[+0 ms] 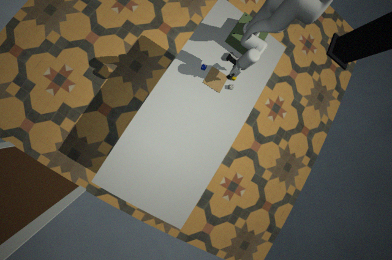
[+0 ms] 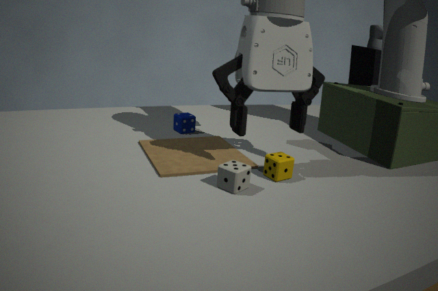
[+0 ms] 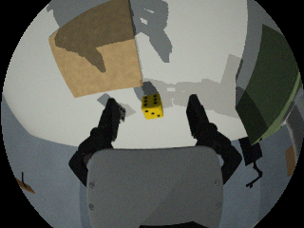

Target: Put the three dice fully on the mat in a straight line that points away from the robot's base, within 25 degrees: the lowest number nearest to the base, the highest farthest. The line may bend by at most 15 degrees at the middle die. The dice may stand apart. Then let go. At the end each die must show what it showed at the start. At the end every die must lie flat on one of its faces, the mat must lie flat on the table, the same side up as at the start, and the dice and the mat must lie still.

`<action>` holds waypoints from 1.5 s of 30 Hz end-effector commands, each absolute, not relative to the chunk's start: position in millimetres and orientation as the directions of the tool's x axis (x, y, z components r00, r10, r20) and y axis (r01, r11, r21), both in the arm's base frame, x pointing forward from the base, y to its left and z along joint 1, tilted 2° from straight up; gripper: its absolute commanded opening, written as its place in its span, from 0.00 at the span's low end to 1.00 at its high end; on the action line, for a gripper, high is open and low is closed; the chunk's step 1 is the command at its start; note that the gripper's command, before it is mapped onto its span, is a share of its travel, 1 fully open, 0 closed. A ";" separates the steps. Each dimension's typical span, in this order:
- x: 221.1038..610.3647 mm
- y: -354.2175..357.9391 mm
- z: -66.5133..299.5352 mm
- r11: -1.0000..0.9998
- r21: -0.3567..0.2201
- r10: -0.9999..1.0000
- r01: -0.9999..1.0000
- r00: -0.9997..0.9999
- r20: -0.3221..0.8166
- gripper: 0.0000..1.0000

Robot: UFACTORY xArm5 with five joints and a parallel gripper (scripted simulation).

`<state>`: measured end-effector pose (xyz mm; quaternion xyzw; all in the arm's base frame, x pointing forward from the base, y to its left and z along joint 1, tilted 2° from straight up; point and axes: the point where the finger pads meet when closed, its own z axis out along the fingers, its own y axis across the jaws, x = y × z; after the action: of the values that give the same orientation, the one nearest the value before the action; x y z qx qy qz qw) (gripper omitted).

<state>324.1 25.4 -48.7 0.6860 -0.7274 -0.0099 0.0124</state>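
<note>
A thin tan mat [image 2: 196, 155] [image 1: 215, 80] [image 3: 98, 47] lies flat on the white table. A yellow die [image 2: 278, 166] [image 3: 151, 106] [image 1: 233, 77] lies on the table just off the mat's corner. A white die [image 2: 233, 176] [image 1: 231, 86], five up, lies on the table beside the mat's near edge. A blue die [image 2: 184, 122] [image 1: 203, 67] lies on the table beyond the mat's far edge. My gripper [image 2: 269, 121] [image 3: 152, 104] is open and empty, above the yellow die, which shows between the fingers in the wrist view.
The green base block [image 2: 378, 123] [image 1: 242, 34] carrying the arm stands to the right of the dice. A black post [image 2: 364, 64] rises behind it.
</note>
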 end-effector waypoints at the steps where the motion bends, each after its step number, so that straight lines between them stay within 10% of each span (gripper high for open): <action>1: 326.5 25.9 -48.1 0.059 0.029 -0.998 -0.998 -0.058 0.004 1.00; 45: 397.4 39.4 -50.2 0.059 0.029 -0.998 -0.998 -0.059 0.005 1.00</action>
<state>396.0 39.2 -51.1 0.6860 -0.7274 -0.0100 0.0130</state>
